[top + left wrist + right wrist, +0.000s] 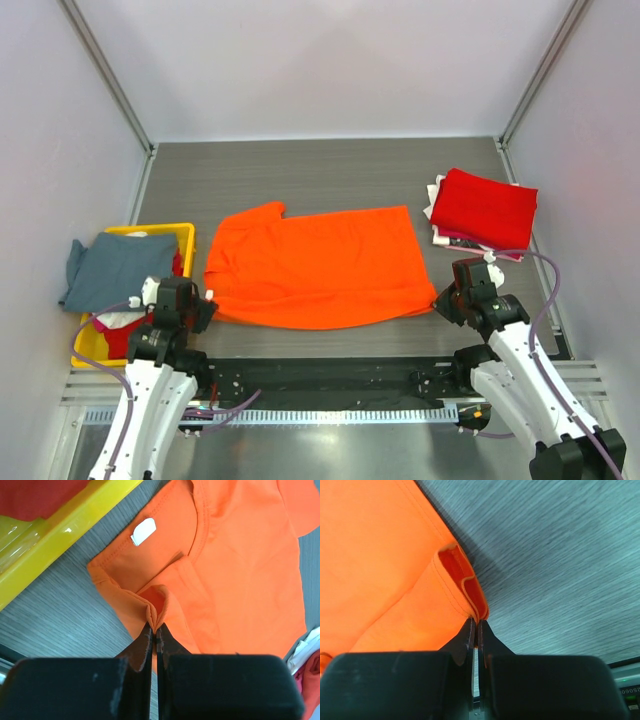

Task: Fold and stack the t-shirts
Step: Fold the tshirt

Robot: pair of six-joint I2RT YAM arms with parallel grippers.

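Note:
A bright orange t-shirt (315, 265) lies spread flat in the middle of the table, neck end to the left. My left gripper (208, 303) is shut on the shirt's near-left shoulder edge; the left wrist view shows the pinched fold (155, 611) beside the collar and white tag (143, 531). My right gripper (440, 301) is shut on the near-right hem corner (470, 597). A folded deep red t-shirt (483, 208) lies on white/pink folded ones at the right. A grey-blue t-shirt (110, 268) drapes over the bin.
A yellow plastic bin (185, 240) stands at the left with red and white cloth inside, under the grey-blue shirt. Its rim (65, 530) is close to my left gripper. Grey walls enclose the table; the metal rail runs along the near edge.

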